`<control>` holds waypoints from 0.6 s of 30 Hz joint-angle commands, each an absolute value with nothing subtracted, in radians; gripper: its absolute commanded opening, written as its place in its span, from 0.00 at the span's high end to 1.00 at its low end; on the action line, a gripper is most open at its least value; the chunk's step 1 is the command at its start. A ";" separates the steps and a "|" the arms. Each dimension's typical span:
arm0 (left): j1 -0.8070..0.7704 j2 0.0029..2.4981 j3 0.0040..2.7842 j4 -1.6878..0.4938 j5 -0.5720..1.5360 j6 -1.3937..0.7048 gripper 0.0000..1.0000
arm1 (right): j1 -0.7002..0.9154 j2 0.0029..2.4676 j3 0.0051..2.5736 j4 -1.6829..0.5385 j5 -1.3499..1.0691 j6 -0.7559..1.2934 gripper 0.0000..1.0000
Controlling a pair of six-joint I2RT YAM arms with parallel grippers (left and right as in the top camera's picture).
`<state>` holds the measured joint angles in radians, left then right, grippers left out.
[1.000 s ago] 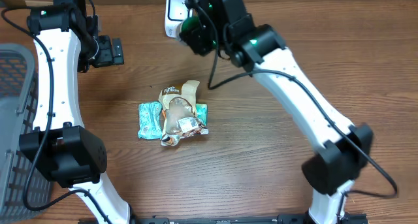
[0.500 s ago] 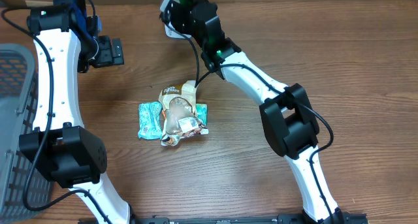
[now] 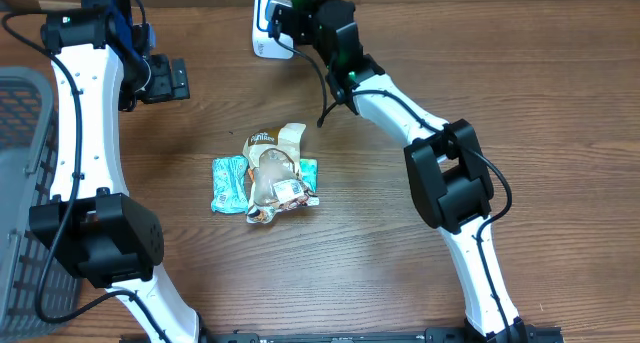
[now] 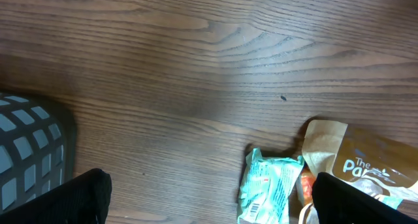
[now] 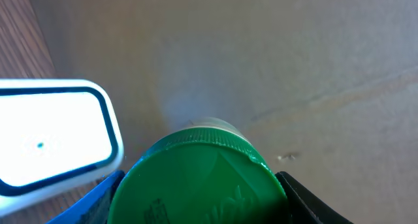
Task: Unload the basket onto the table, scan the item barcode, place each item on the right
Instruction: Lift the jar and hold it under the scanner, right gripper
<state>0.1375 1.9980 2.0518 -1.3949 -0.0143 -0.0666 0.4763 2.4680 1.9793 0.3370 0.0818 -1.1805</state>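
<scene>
At the far left stands a grey basket [image 3: 18, 163], probably there to take items once they are scanned. The left gripper [image 3: 178, 80] hovers over bare table [image 3: 400, 283] with its fingers [image 4: 78, 198] spread wide and holding nothing, out of the way while the other arm works. Below and to its right lies a small heap of waiting goods: a teal packet [image 3: 228, 183] and a brown pouch [image 3: 272, 168] overlapping it.

At the back edge sits the white scanner [image 3: 262, 28]. Just to its right, the right gripper [image 3: 297, 5] is clamped on the sides of a green-capped container [image 5: 202, 178], the item to be scanned. It is held up near the scanner's window, seemingly so the label can be read, though no barcode shows.

Compared with a second ago, the right arm has reached further back and swung its wrist, and the scanner face shows less fully. The left arm and the heap have not moved.
</scene>
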 commanded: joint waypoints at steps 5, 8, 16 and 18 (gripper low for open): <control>0.136 1.970 2.048 -1.394 -0.007 -0.041 0.00 | 0.506 2.465 2.002 0.366 0.054 -1.207 0.74; 0.136 1.970 2.048 -1.394 -0.007 -0.041 0.00 | 0.515 2.463 2.003 0.366 0.055 -1.209 0.74; 0.136 1.970 2.048 -1.394 -0.007 -0.041 0.00 | 0.559 2.400 2.002 0.343 0.047 -1.034 0.69; 0.136 1.970 2.048 -1.394 -0.007 -0.041 0.01 | 0.567 2.368 2.002 0.318 0.044 -0.922 0.68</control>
